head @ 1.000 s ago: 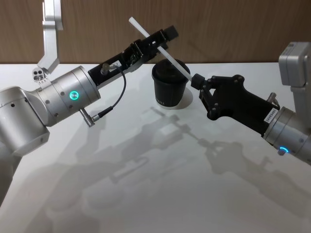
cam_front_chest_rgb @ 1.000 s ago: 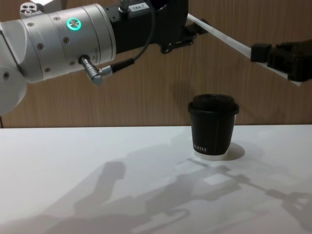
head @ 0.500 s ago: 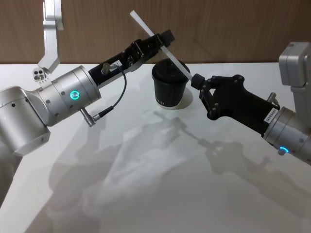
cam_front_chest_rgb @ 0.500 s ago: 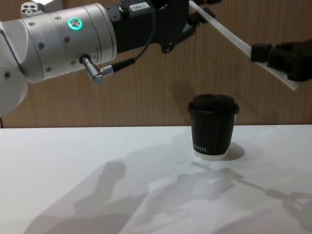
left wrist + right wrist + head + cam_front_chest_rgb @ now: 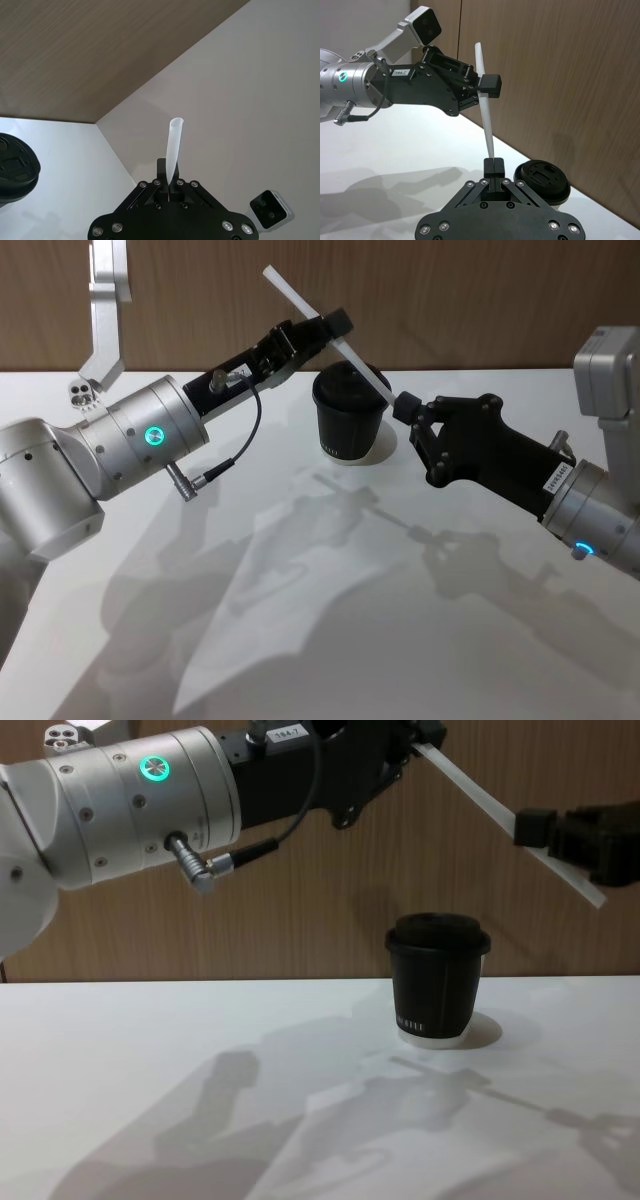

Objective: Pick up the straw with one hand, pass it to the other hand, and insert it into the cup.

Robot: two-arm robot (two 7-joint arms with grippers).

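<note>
Above the black lidded paper cup (image 5: 348, 425), left pincer (image 5: 322, 325) and right pincer (image 5: 403, 407) both clamp the thin white straw (image 5: 360, 368); right should release gently.

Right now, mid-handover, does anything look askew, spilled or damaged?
Nothing stands out. The straw is tilted in the air, straight and unbent. The left claw clamps its upper part and the right claw clamps it lower down. The cup stands upright, with nothing spilled.
</note>
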